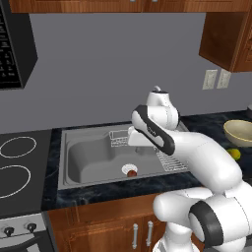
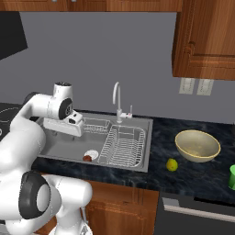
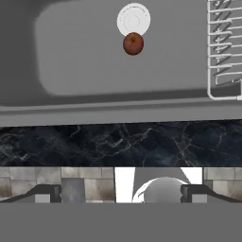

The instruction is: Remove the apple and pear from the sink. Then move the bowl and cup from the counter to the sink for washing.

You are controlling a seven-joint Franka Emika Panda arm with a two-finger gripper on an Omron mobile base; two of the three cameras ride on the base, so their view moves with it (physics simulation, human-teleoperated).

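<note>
Step in hand: retrieve apple (image 3: 133, 43) from sink (image 1: 86, 162).
My gripper (image 3: 121, 193) hangs empty, jaws fully apart; apple touches the drain (image 3: 133, 19) rim. I should descend vertically, straddle it, then close gently.

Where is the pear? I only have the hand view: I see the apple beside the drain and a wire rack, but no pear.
Observer: The pear lies on the counter, to the right of the sink and outside the basin.
Operator: Are the bowl and cup on that counter too?
Observer: The bowl stands upright just behind the pear, apart from it.
Operator: And the cup?
Observer: The cup sits farther right than the bowl, partly cut off by the edge of the right base view.
</note>
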